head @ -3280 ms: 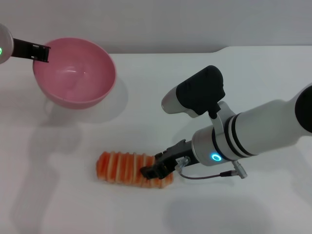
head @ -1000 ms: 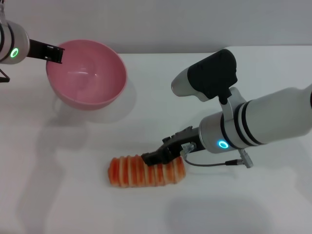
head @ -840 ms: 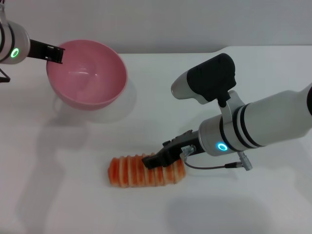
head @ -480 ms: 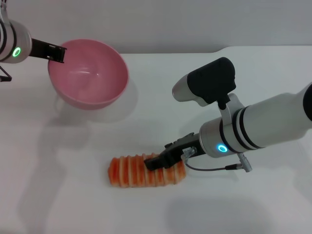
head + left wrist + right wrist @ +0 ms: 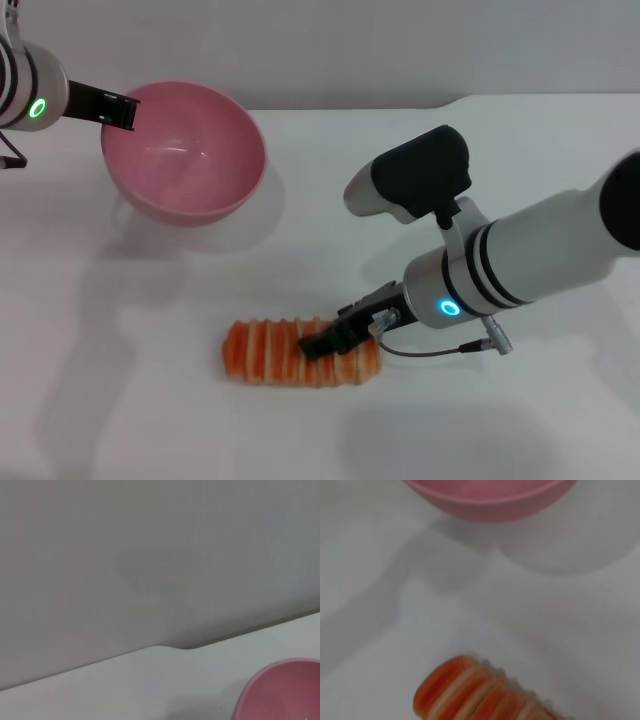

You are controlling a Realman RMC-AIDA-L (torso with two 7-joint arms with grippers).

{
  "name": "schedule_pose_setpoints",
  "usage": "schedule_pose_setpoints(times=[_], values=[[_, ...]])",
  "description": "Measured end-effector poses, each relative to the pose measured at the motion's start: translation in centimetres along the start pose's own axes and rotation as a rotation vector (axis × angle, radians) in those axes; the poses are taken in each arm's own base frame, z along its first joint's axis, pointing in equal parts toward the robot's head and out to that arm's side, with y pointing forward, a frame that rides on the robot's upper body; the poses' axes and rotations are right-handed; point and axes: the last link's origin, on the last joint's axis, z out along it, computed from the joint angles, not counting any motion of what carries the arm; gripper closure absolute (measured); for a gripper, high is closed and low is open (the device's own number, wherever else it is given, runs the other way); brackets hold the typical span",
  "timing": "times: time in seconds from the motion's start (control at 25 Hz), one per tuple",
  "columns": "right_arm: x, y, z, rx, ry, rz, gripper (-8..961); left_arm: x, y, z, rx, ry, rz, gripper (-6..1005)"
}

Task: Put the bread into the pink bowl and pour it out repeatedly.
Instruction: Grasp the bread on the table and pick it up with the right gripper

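A: Where was the bread [image 5: 300, 352]?
B: Flat on the tabletop [image 5: 150, 400], well apart from the pink bowl [image 5: 183, 151], its long axis running left to right.

A: And the hands?
B: The right hand [image 5: 325, 343] sat over the loaf's right half; I couldn't tell whether it had closed. The left hand [image 5: 118, 110] gripped the bowl's rim.

A: How would it handle?
B: Probably light and ridged, so not slippery. Gripping across the middle looked best.

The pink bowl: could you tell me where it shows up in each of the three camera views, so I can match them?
Head view: pink bowl at upper left, its rim held by the left gripper.
Left wrist view: only a slice of its rim in the lower right corner.
Right wrist view: its underside along the top edge.
Shared landmark: the white table.
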Motion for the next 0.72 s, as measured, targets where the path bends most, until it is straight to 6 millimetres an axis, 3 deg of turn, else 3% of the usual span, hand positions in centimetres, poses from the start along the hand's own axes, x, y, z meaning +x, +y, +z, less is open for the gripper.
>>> schedule_pose_setpoints(times=[0.48,0.72], values=[[0.0,1.3,-0.1,-0.013,0.011,-0.072,387,-0.1,-0.1,0.0,0.002,-0.001,0.0,970],[-0.7,2.5,-1.3,-0.042,-0.023,-0.103,444,-0.1,-0.1,0.0,0.003,-0.002,0.003,969]])
